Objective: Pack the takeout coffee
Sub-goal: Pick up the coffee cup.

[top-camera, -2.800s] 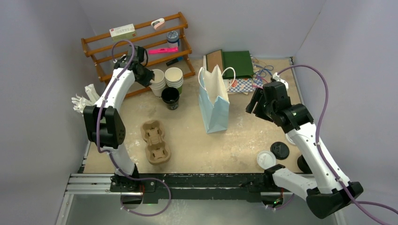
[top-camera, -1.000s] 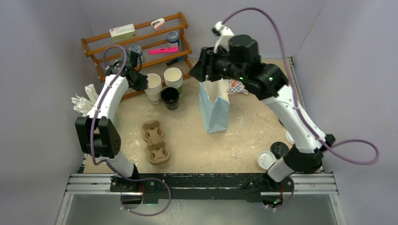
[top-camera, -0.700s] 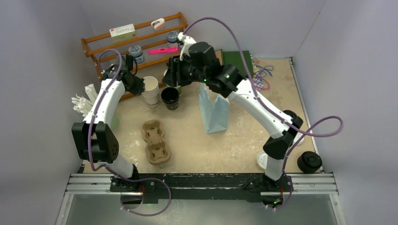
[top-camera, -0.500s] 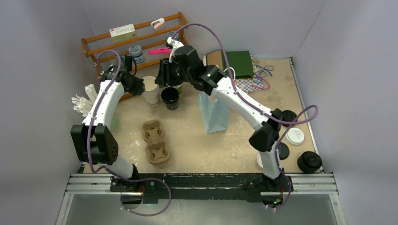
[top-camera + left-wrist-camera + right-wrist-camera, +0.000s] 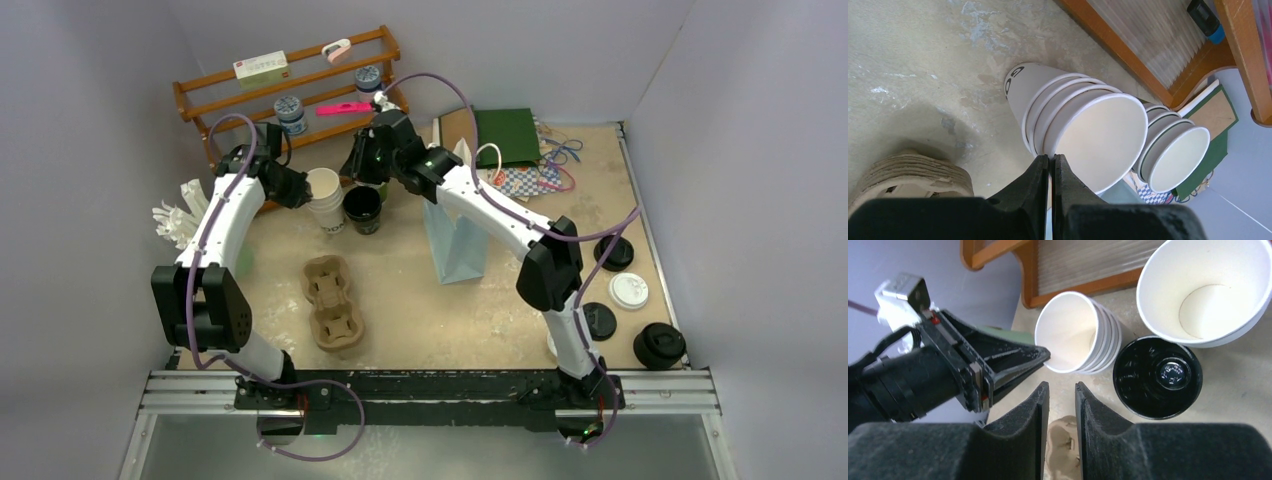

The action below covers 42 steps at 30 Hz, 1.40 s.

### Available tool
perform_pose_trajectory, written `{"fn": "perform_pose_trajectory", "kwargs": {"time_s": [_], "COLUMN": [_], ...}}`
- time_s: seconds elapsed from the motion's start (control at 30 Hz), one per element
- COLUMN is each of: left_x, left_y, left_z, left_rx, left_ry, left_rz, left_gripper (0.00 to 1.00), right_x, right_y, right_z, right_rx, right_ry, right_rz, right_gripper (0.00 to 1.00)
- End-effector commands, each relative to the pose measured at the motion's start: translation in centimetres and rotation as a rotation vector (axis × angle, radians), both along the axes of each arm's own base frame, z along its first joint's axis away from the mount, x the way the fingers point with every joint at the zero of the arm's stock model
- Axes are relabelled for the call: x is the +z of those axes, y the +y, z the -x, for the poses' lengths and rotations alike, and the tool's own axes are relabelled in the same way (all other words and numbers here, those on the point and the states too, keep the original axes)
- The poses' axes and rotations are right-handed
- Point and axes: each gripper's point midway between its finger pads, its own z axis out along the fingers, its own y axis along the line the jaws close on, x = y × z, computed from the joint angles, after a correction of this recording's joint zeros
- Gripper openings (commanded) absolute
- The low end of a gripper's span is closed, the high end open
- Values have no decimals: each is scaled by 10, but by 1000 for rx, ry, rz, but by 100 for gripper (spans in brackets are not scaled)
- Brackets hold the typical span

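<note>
1. Overhead: since the earlier look, my right arm has swung from the right side of the table across the paper bag (image 5: 455, 252) to the cups by the wooden rack (image 5: 200, 100). My left arm has tipped the stack of cream cups (image 5: 324, 198) towards it. The right gripper (image 5: 365, 165) hangs just behind the black cup (image 5: 362, 208), which stands lidless beside the stack. The white lid (image 5: 630, 290) lies well apart, at the far right.
2. Left wrist: the left gripper (image 5: 1051, 160) is clenched on the rim of the stack's top cup (image 5: 1098, 135), and the stack leans.
3. Right wrist: the right gripper (image 5: 1062, 390) has its jaws narrowly parted with nothing between them. The stack's mouth (image 5: 1068, 332) sits just ahead of the tips. The black cup (image 5: 1158, 372) lies ahead and to one side, clear of the fingers.
4. I judge this step to be pulling one cup off the stack. I would grip the lower cups' wall squarely, pull along the stack's axis, and stay clear of the black cup.
</note>
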Motion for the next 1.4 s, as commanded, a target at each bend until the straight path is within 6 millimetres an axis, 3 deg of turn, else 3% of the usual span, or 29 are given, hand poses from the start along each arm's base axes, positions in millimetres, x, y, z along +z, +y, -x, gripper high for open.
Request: {"fn": "perform_pose_trajectory", "kwargs": {"time_s": [0.0, 0.6, 0.77, 1.37], "left_x": [17, 23, 24, 21], "left_y": [1, -3, 7, 7], "left_z": [0, 2, 1, 0], "left_rx": [23, 29, 56, 57], "left_ry": [-58, -75, -76, -72], "left_rz": [27, 56, 61, 71], "left_gripper": [0, 0, 0, 0], "right_x": [15, -44, -56, -60], "right_y": [2, 8, 16, 30], "right_z": [-19, -21, -23, -27], "right_rx": [-68, -81, -73, -36], "right_ry": [2, 108, 129, 119], "right_rz": [-106, -88, -96, -143], "right_gripper": [28, 27, 27, 28]}}
